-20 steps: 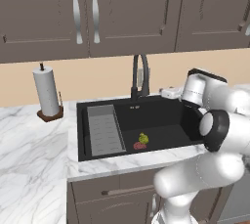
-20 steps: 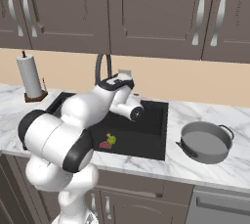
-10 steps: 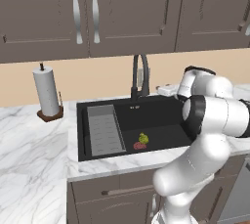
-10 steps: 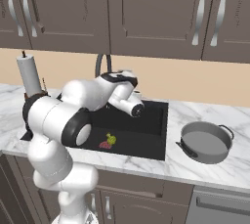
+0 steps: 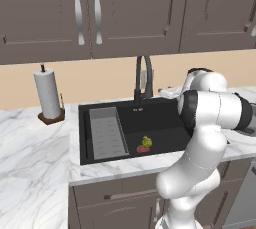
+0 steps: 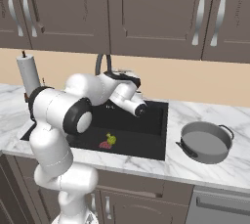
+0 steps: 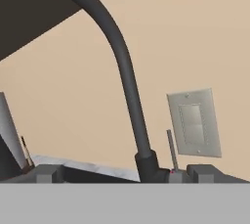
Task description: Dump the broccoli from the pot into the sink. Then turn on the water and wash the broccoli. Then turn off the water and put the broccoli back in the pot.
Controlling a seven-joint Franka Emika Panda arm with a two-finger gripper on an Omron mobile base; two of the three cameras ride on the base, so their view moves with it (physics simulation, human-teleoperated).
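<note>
So right now your broccoli [image 5: 147, 141] is sitting on the floor of the sink [image 5: 165, 115], just beside the red drain [image 5: 143, 149], on the near side of the basin. You can see it from the other side too: broccoli [image 6: 111, 139] right behind the drain [image 6: 104, 145]. The grey ribbed tray [image 5: 107, 133] takes up the left part of the sink, well apart from the broccoli. Your pot [image 6: 207, 142] is on the marble counter [image 6: 195, 169] to the right of the sink, upright, nothing in it that I can see. The arm is reaching over the right side of the sink toward the back wall, with the gripper [image 7: 126, 174] up near the dark faucet [image 5: 143, 78]. From the hand camera you're looking straight at the faucet [image 7: 122, 66] arching overhead, its base between the two fingertips [image 7: 45, 174], which stand spread wide apart with nothing between them but the faucet base beyond. A thin lever [image 7: 171, 149] sticks up just right of the faucet base, and a wall plate [image 7: 194, 123] sits on the tan wall behind it. Far left on the counter you've got a paper towel roll [image 5: 47, 94] on its stand, near the wall.
</note>
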